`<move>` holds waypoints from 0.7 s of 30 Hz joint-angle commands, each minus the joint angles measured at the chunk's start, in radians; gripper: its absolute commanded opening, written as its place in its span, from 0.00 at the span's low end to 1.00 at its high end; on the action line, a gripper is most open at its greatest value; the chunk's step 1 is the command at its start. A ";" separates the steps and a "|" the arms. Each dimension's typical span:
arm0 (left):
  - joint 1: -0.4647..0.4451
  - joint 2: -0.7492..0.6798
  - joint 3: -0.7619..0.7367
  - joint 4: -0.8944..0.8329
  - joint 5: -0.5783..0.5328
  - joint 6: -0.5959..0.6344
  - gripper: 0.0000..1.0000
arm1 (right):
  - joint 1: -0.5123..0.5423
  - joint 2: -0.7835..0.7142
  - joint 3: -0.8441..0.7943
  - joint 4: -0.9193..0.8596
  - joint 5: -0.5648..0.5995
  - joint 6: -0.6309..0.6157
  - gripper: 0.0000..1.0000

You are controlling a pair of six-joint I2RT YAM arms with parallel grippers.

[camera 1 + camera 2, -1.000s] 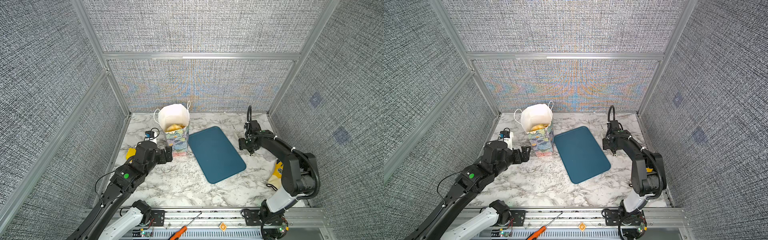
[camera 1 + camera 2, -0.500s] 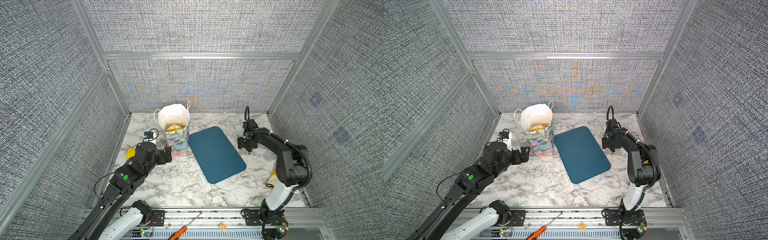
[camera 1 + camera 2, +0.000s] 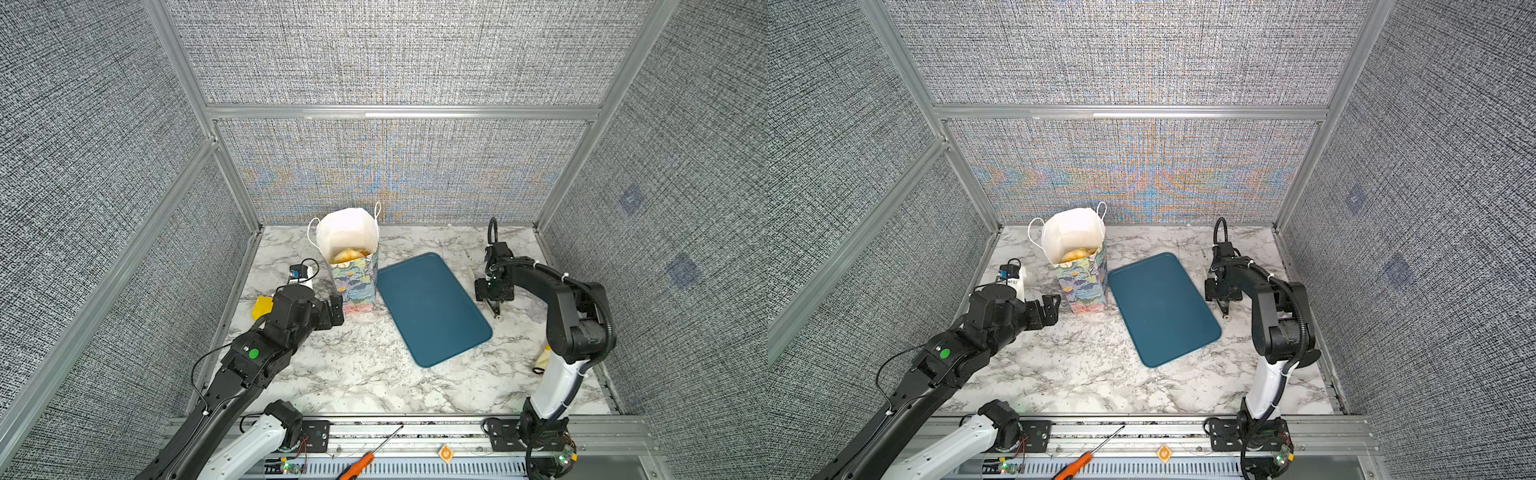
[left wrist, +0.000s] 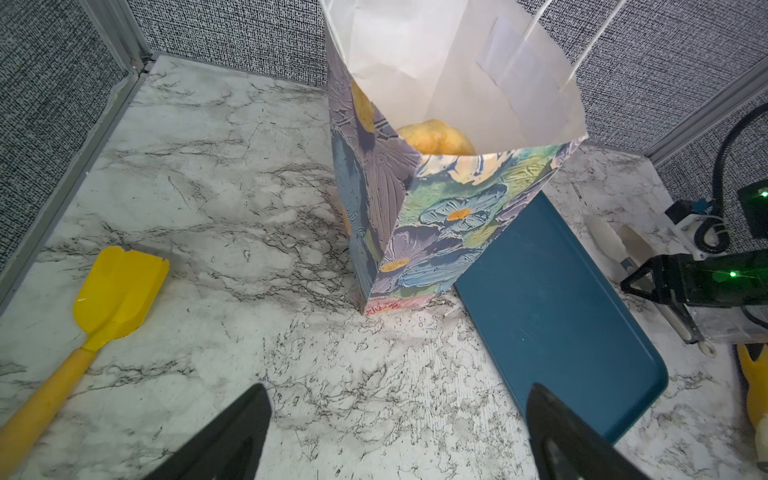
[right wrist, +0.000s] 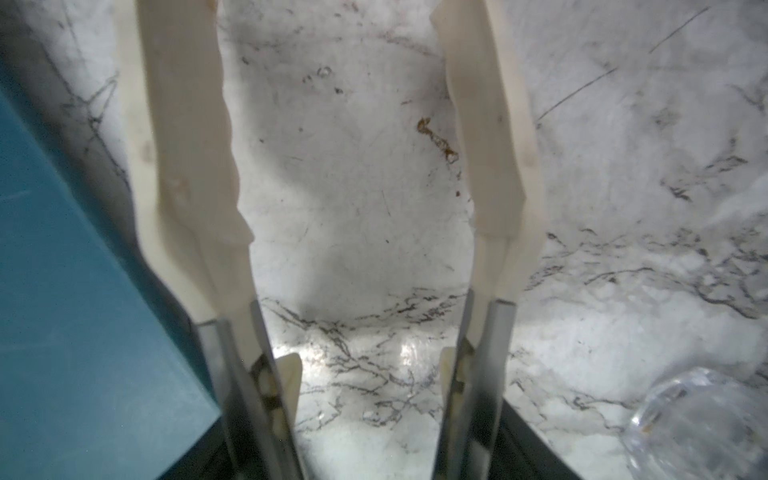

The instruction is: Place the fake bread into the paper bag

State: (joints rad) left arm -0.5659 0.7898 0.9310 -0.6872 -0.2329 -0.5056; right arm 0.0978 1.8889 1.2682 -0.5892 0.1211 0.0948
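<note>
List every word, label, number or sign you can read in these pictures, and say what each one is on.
No text can be read in any view.
Orange diamond tag below the front rail: it bears a mark, too small to read.
Paper bag: floral print only, no words.
Blue tray: plain, no label.

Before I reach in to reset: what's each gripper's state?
Left gripper: open, empty.
Right gripper: closed on the tongs.
</note>
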 commanded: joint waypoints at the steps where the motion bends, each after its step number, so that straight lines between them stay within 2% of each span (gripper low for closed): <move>1: 0.000 0.002 -0.008 0.004 -0.010 -0.010 0.98 | -0.004 0.005 0.002 0.022 -0.021 -0.016 0.72; 8: 0.001 -0.009 -0.046 0.016 -0.023 -0.037 0.99 | -0.010 0.012 -0.002 0.028 -0.039 -0.028 0.86; 13: 0.000 -0.003 -0.059 0.017 -0.029 -0.045 0.99 | -0.009 -0.022 -0.025 0.054 -0.051 -0.038 0.91; 16: 0.000 0.002 -0.068 0.019 -0.041 -0.054 0.99 | -0.009 -0.068 -0.046 0.069 -0.052 -0.042 0.98; 21: 0.001 -0.046 -0.121 0.051 -0.113 -0.094 0.99 | -0.006 -0.226 -0.168 0.187 -0.010 -0.057 0.99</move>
State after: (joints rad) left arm -0.5659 0.7647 0.8265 -0.6689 -0.2878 -0.5701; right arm 0.0917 1.7226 1.1469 -0.4847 0.0792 0.0498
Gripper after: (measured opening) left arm 0.993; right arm 0.993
